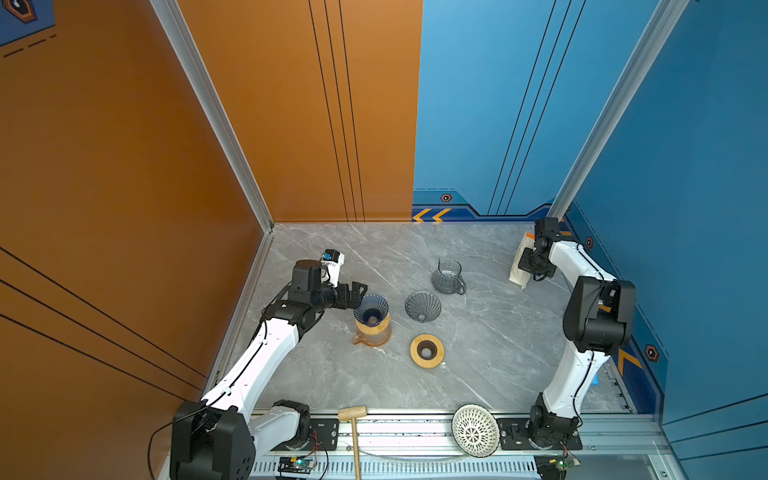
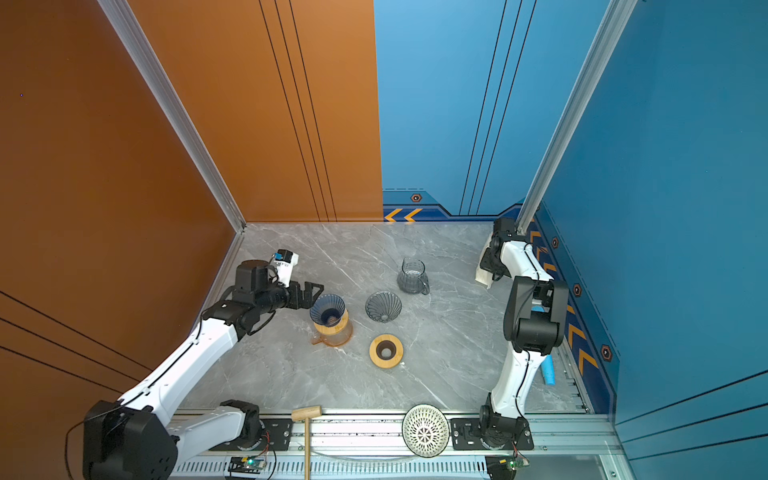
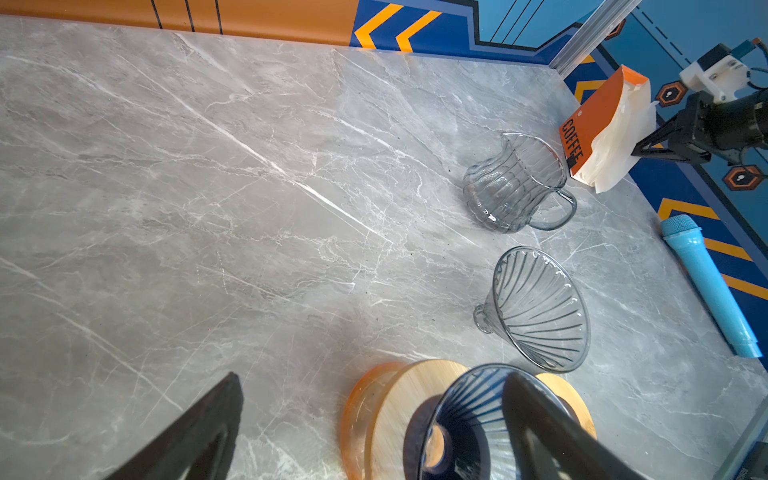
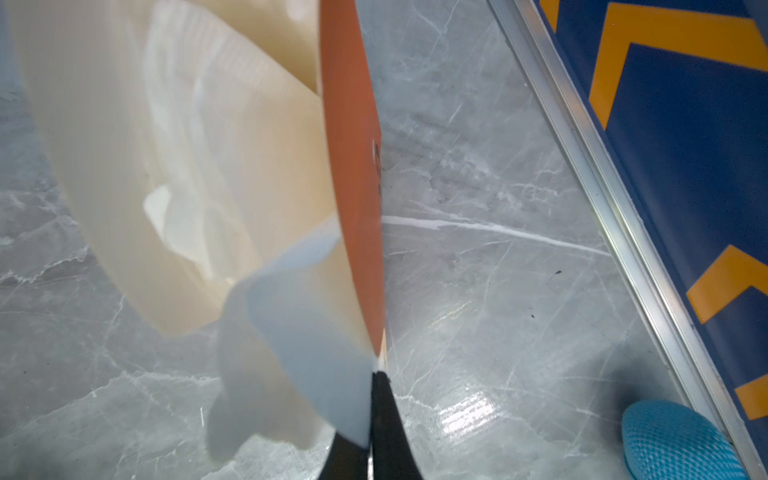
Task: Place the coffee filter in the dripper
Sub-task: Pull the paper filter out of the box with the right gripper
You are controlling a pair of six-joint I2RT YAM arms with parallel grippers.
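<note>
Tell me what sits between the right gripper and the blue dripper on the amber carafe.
The glass pitcher and the clear glass dripper stand between the right gripper and the blue dripper, as both top views show.

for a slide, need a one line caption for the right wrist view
Right gripper shut on the edge of a white coffee filter beside its orange pack, over the marble table.
</note>
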